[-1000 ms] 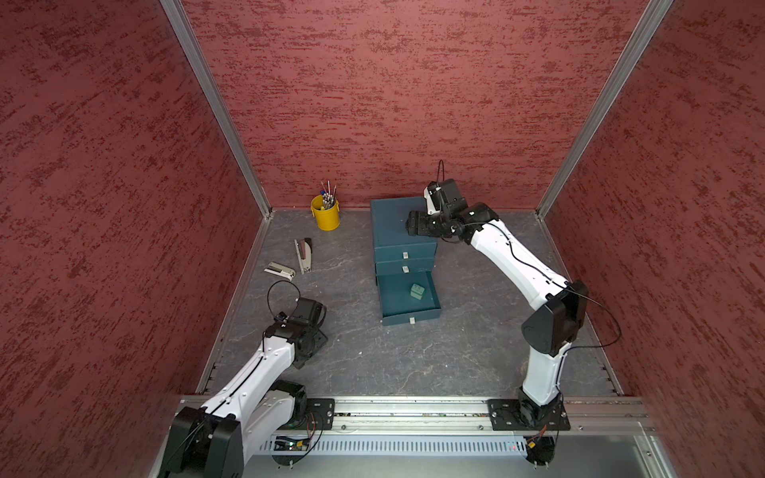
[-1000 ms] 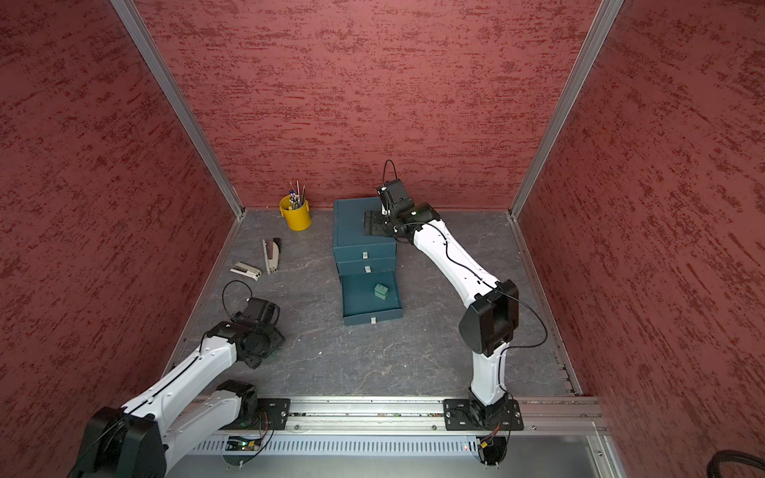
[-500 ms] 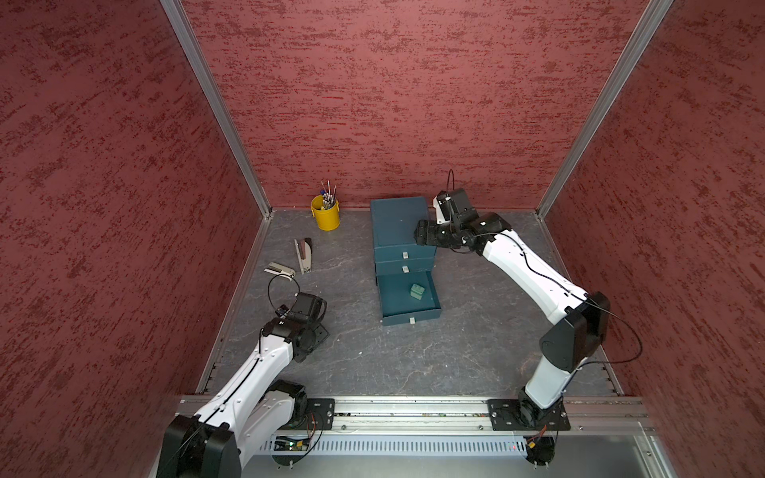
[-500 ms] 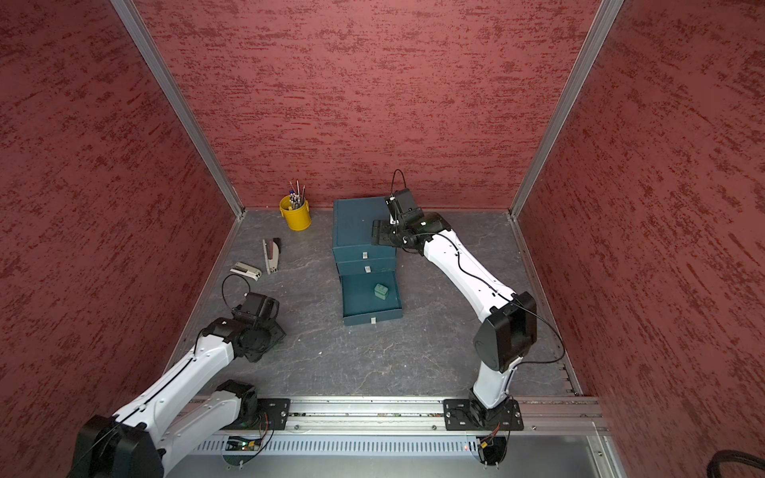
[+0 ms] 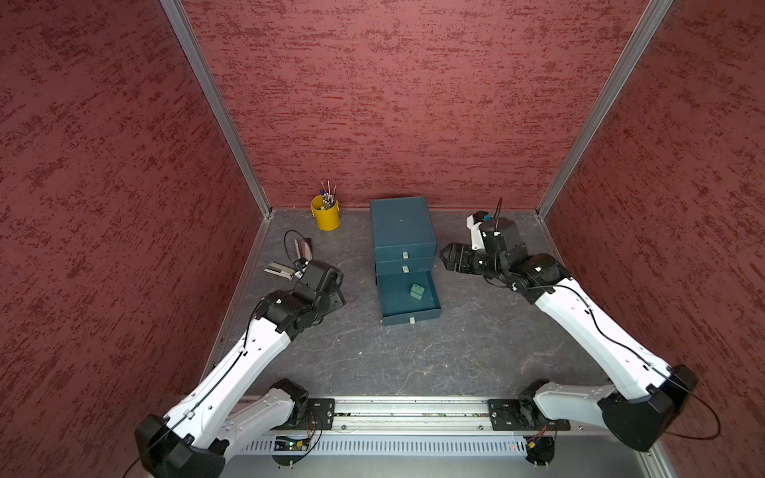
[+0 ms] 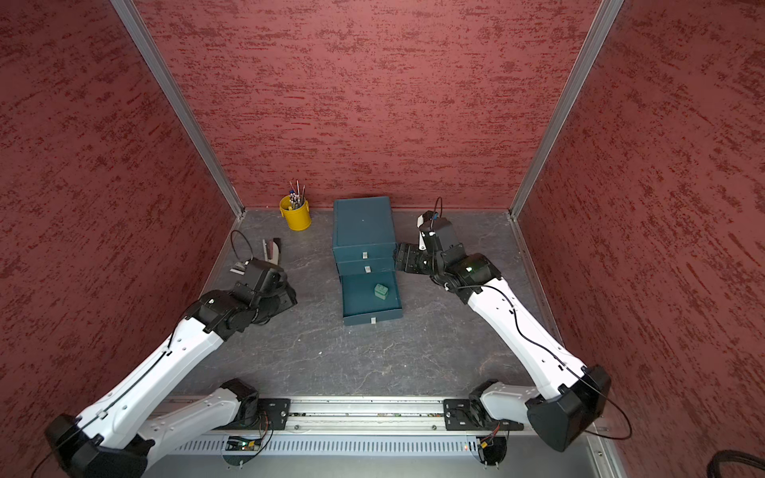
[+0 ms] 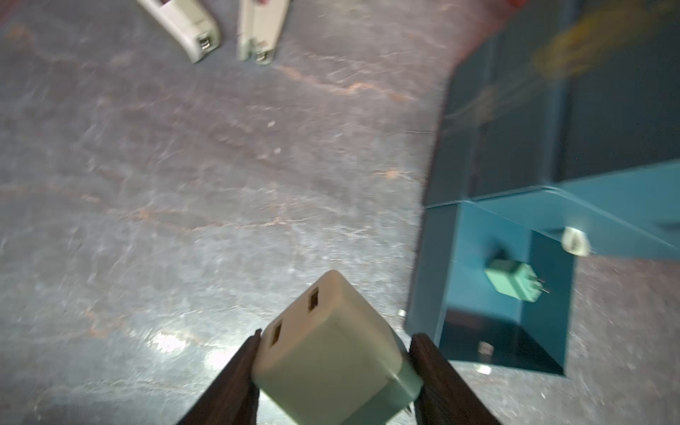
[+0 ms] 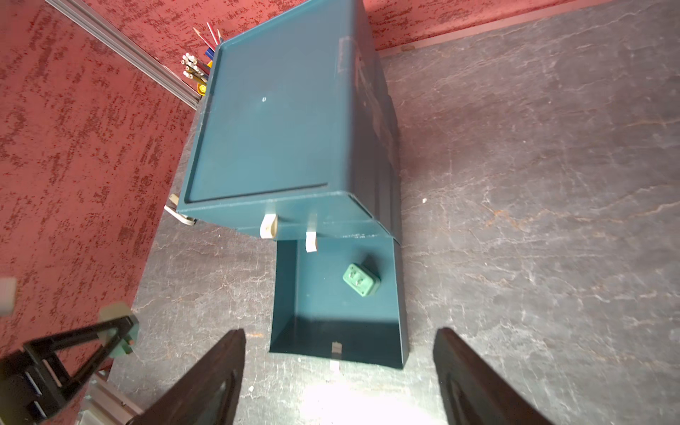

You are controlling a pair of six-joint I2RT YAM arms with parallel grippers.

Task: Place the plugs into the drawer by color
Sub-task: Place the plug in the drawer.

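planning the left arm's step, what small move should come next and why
Probably swing the left gripper toward the open drawer and stop above it. It is shut on a plug that looks pale green, and it hangs over the table beside the drawer. The drawer already holds one green plug. The right gripper is open and off to the side, not over the drawer.

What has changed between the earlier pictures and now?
The right gripper, open, moved off the top of the drawer unit to its right side. The left gripper, holding a pale green plug, moved farther from its base. The green plug in the open drawer, staplers and yellow cup stayed.
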